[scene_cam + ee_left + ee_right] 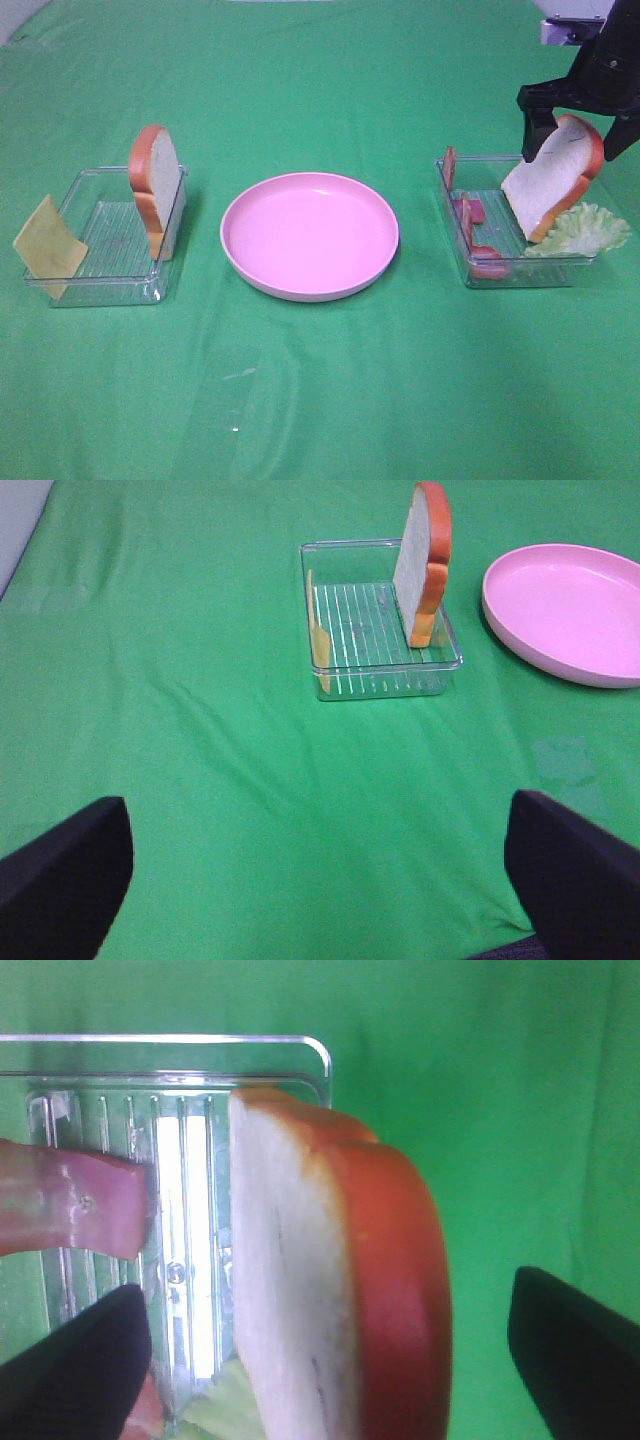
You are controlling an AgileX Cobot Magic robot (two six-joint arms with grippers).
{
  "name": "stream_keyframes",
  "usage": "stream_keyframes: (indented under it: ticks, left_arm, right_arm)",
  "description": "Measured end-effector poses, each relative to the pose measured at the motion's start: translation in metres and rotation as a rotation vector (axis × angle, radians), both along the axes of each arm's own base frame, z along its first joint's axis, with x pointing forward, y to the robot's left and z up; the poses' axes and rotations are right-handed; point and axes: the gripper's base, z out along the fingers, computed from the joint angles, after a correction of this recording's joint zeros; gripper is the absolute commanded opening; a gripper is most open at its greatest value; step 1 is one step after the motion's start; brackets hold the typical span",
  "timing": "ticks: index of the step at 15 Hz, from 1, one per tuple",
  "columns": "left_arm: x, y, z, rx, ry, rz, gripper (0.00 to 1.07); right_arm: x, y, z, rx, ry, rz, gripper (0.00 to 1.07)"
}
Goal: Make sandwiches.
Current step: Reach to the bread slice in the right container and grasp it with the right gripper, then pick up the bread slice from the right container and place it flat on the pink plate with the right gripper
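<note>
**Stock as it lies on the cloth (320, 400)**

- **Plate** (308, 232): in the centre, between the two trays. It is bare, with no layer laid yet.
- **Left tray** (100, 285): holds the cheese (48, 245), leaning on the outer wall. It also holds the left slice (155, 185), standing on edge against the wall nearest the plate.
- **Right tray** (520, 272): holds three kinds of piece.
  - The bacon (467, 215) lies in strips along the wall nearest the plate.
  - The right slice (548, 190) is tilted, foot in the tray and crust uppermost.
  - The lettuce (585, 232) sits at the outer end, spilling over the rim, just beside that slice's foot.
- **Left gripper** (320, 870): out of the high view. Its wrist view shows the fingers spread wide over bare cloth, holding nothing, well short of the left tray.
- **Right gripper** (575, 140): above the right tray, fingers spread wide, one on either side of the right slice's top. A gap shows on each side, so it has no hold.

**Progress:** judging by how things lie, nothing is assembled and every piece sits in its tray. You appear to be at the first pick, with the right slice as the base.

**Left to do:** close on the right slice, carry it to the plate and lay it flat. Then stack the lettuce, bacon and cheese, and cap with the left slice.
</note>
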Motion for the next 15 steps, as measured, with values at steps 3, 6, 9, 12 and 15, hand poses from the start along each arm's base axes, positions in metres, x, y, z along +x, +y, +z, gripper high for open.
stream_keyframes:
  ticks: [3,6,9,12,15]
  left_arm:
    - [0.0,0.0,0.0,0.0,0.0,0.0,0.93]
    - [0.0,0.0,0.0,0.0,0.0,0.0,0.93]
    - [0.0,0.0,0.0,0.0,0.0,0.0,0.93]
    - [0.0,0.0,0.0,0.0,0.0,0.0,0.93]
    - [0.0,0.0,0.0,0.0,0.0,0.0,0.93]
  right_arm:
    - [-0.0002,-0.0006,0.0,0.024,0.001,-0.013,0.8]
    - [-0.0009,0.0003,0.0,0.034,0.009,-0.015,0.6]
    - [-0.0012,0.0008,-0.0001,0.04,0.013,-0.017,0.28]
    - [-0.0017,0.0014,-0.0001,0.048,0.019,-0.03,0.03]
    - [-0.0018,0.0014,-0.0001,0.048,0.02,-0.031,0.02]
